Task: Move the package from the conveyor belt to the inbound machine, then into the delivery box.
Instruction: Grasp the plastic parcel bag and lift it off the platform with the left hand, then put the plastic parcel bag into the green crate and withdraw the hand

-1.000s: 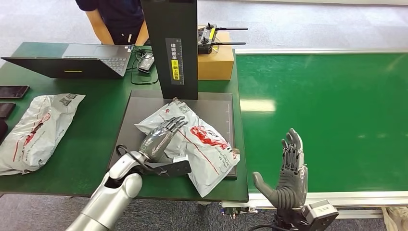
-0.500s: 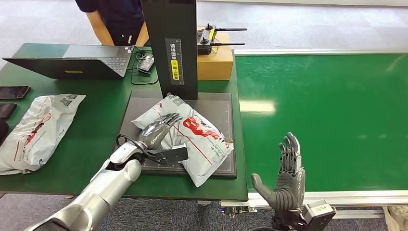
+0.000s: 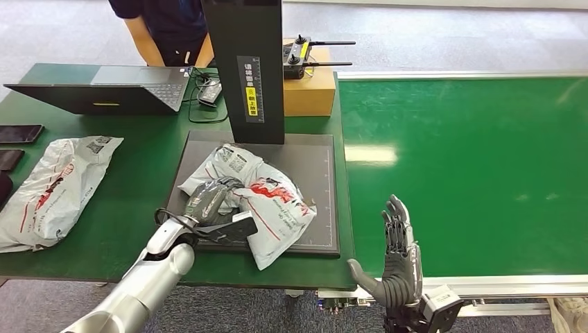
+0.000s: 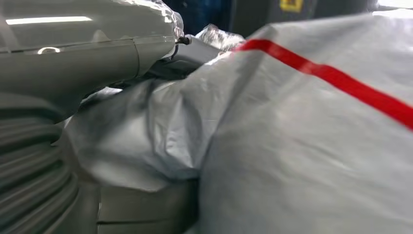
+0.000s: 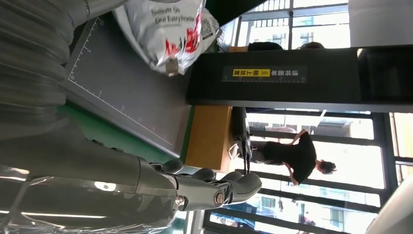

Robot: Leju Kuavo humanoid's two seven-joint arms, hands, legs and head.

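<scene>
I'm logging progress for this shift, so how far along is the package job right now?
Done: the package is off the conveyor belt and lies on the inbound machine plate. In hand: the left hand grips it. Left: the delivery box, with the right hand free.

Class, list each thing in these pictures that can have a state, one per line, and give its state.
Left hand: fingers curled on the package, gripping it.
Right hand: open, fingers spread, holding nothing.
Package: crumpled, lying on the scanner platform.
Second package: lying flat on the table, untouched.
Laptop: lid open.
Conveyor belt: bare.
</scene>
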